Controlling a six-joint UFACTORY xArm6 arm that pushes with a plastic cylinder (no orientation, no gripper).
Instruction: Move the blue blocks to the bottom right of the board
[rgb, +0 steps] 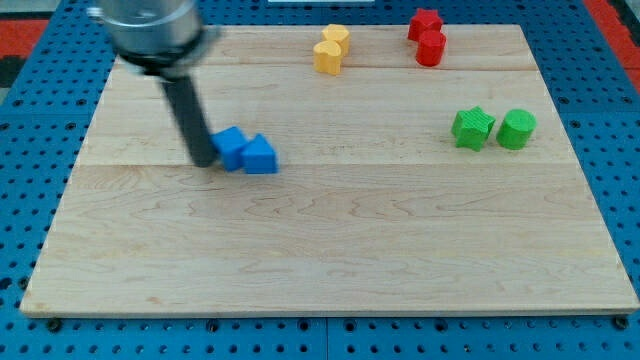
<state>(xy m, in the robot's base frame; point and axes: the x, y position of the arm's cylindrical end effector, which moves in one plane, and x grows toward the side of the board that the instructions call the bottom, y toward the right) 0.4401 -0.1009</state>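
Two blue blocks sit touching left of the board's middle: a blue cube (231, 146) and a blue triangular block (261, 156) to its right. My tip (203, 161) is at the cube's left side, touching or nearly touching it. The dark rod rises from the tip toward the view's top left, where the arm's blurred grey body is.
Two yellow blocks (331, 49) sit at the top middle. Two red blocks (427, 37) sit at the top right. A green star block (472, 128) and a green cylinder (517, 129) sit at the right. The wooden board (330, 260) lies on a blue perforated table.
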